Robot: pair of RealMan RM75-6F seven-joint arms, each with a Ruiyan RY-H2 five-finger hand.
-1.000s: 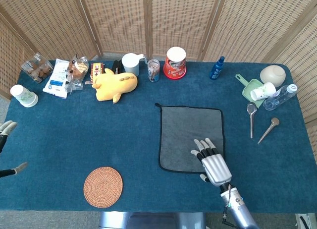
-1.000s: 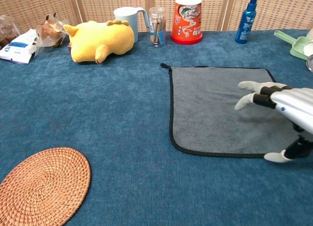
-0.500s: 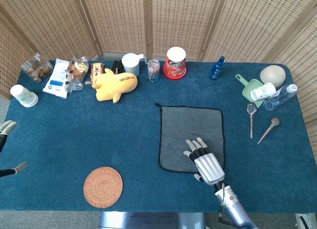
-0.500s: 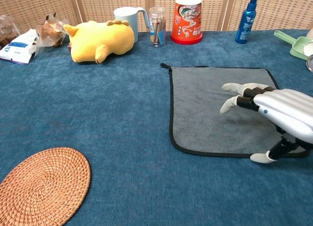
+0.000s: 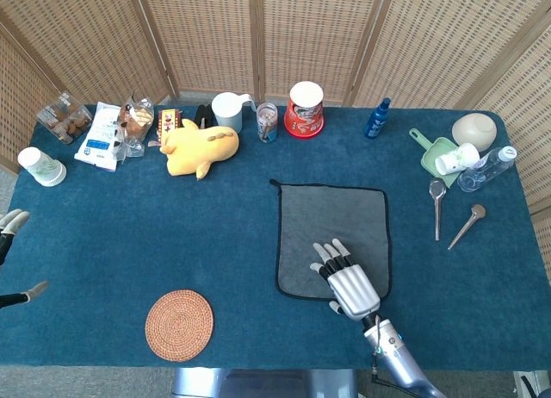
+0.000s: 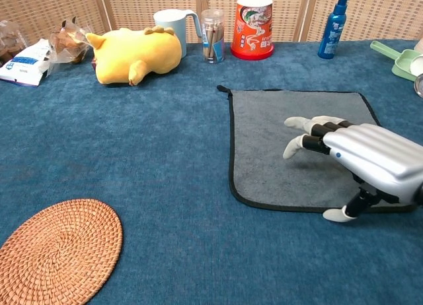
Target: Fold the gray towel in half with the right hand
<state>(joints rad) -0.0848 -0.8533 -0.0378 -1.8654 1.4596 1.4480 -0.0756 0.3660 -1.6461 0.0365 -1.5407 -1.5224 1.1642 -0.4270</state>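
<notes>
Towel [image 5: 334, 230] first: the gray cloth lies flat and unfolded on the blue table [image 5: 172, 243], right of center, its dark-bound edges square and a small loop at the far left corner. We judge it light, soft and limp, so it should drape rather than hold a shape, and it may drag on the nap of the table covering instead of sliding freely. The near edge or a near corner looks to us the best place to take hold, so that half can be lifted and laid over toward the far edge.

Our right hand [image 5: 346, 282] hovers over the towel's near half, palm down, fingers [image 6: 301, 145] spread and stretched forward, the thumb hanging by the near hem. It holds nothing. Whether the fingertips touch the cloth we cannot tell; in the chest view they appear just above it.

Our left hand [image 5: 10, 221] shows only at the table's far left edge, fingers apart, holding nothing, well apart from the towel. The fold has not yet begun.
</notes>
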